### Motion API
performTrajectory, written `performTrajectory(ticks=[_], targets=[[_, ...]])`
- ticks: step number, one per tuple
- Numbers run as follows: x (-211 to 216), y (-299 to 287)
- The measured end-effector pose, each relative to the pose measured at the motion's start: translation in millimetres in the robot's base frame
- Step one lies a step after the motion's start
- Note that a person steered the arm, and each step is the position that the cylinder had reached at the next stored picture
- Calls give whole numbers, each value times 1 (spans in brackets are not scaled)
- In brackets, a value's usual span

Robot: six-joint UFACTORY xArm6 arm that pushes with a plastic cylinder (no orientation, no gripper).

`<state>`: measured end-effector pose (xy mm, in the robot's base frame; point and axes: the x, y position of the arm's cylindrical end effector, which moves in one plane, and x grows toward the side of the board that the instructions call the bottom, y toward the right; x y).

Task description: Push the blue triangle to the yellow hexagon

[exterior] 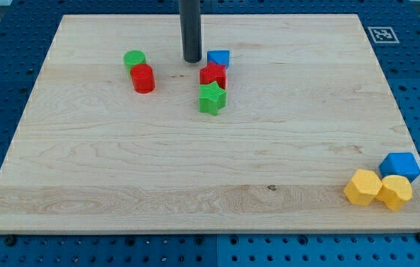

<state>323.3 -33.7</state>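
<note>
Tool duty is done by a straight dark rod (191, 30) with no jaws, so nothing is clenched or held; blocks can only be shoved. The tip (191, 60) is set down near the view's top, just to the view's left of a small blue block (218, 58).

That blue block, whose shape is partly hidden by a red block (212, 75) in front of it, is judged to be the blue triangle of the task, since it lies well apart from the yellow pieces. The placing of the tip on its left side suits a push toward the view's right.

A pale wooden counter (195, 170) carries everything. A wide bare stretch of it lies between the top cluster and the bottom-right corner, so room for a long diagonal push is available.

The yellow hexagon (363, 186) sits near the counter's bottom-right edge, touching a second yellow block (395, 193) and a larger blue block (400, 166); little margin is left there.

A green star (211, 98) touches the red block from below and may be dragged along. A green cylinder (134, 58) and a red cylinder (142, 78) stand touching at the left, out of the way.
</note>
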Motion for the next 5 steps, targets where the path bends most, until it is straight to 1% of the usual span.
performTrajectory(ticks=[1,2,4,5], targets=[[13,7],[12,30],[6,69],[-8,85]])
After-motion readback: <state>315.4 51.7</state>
